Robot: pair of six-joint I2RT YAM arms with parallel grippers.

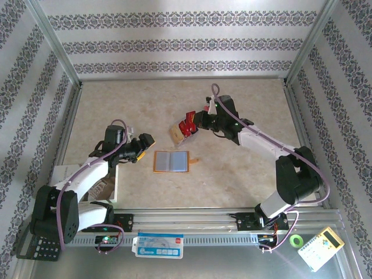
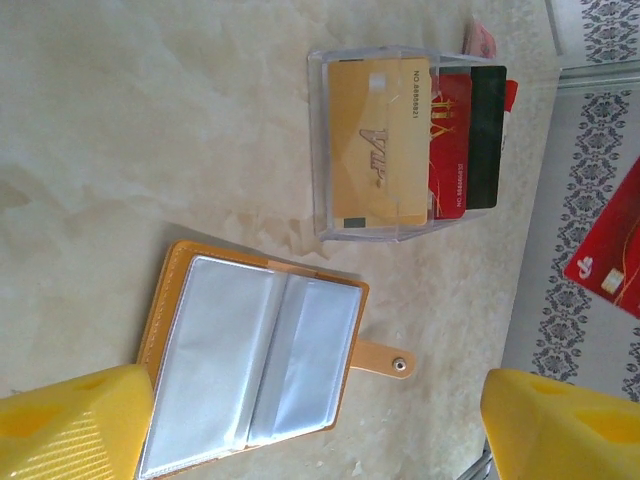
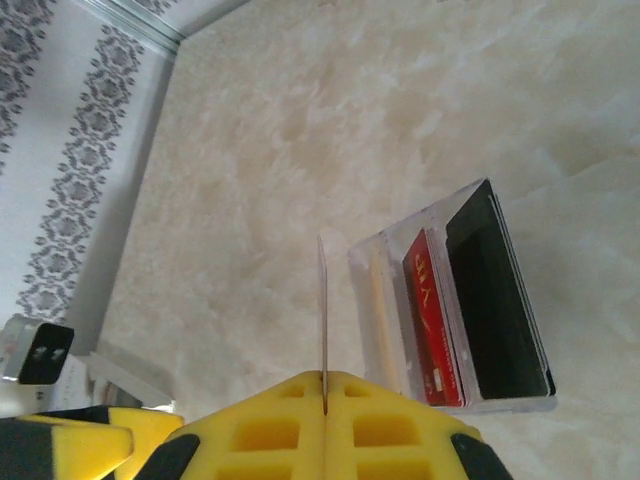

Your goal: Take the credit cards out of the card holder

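The orange card holder (image 1: 171, 161) lies open and flat mid-table, its grey-blue pockets (image 2: 250, 360) up and its tab (image 2: 385, 360) pointing right. My left gripper (image 1: 143, 149) hovers at its left edge, open, with its yellow fingers (image 2: 70, 425) wide apart over the holder. Beyond it a clear stand (image 2: 330, 140) holds a tan card (image 2: 380, 140), a red card (image 2: 450, 130) and a black card (image 2: 487, 135). My right gripper (image 3: 325, 400) is shut on a thin credit card (image 3: 323, 310), seen edge-on just left of the stand (image 3: 365, 300). That card shows red (image 2: 610, 250) in the left wrist view.
Metal frame rails and patterned walls close in the table on three sides. A pale board (image 1: 125, 183) lies by the left arm. Off the near edge sit a calculator (image 1: 321, 249), a green tape roll (image 1: 296, 240) and a blue-white packet (image 1: 158, 244).
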